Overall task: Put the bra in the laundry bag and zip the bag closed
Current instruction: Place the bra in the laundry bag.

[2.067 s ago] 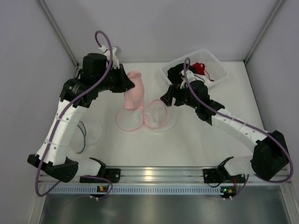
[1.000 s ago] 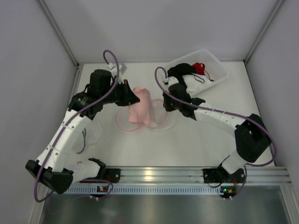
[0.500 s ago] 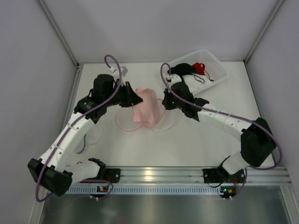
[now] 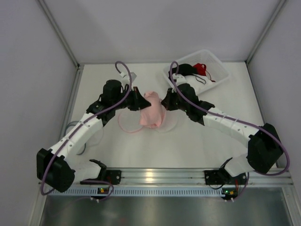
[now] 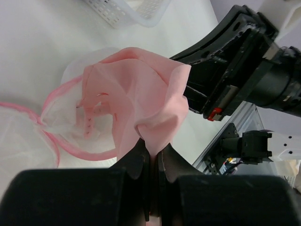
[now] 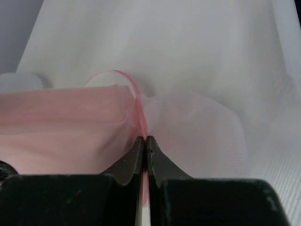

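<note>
The pink bra [image 4: 153,112] hangs bunched above the laundry bag [image 4: 128,125], a see-through white mesh pouch with a pink zip rim standing open mid-table. My left gripper [image 4: 141,101] is shut on a fold of the bra [image 5: 136,92], its fingertips [image 5: 141,149] pinching the pink cloth. In the left wrist view the bag [image 5: 56,113] stands open below the bra. My right gripper [image 4: 164,103] stands just right of the bra and is shut on the bag's pink rim [image 6: 139,113]. In the right wrist view the bra [image 6: 61,136] is to the left and the mesh [image 6: 193,127] to the right.
A white plastic basket [image 4: 218,63] at the back right holds black and red garments. A clear round thing [image 4: 83,136] lies on the table under my left arm. The enclosure's walls close in both sides and the back.
Both grippers have drawn closer together over the bag, and the bra moved right and toward me with the left gripper. The right gripper has closed on the bag's rim.
</note>
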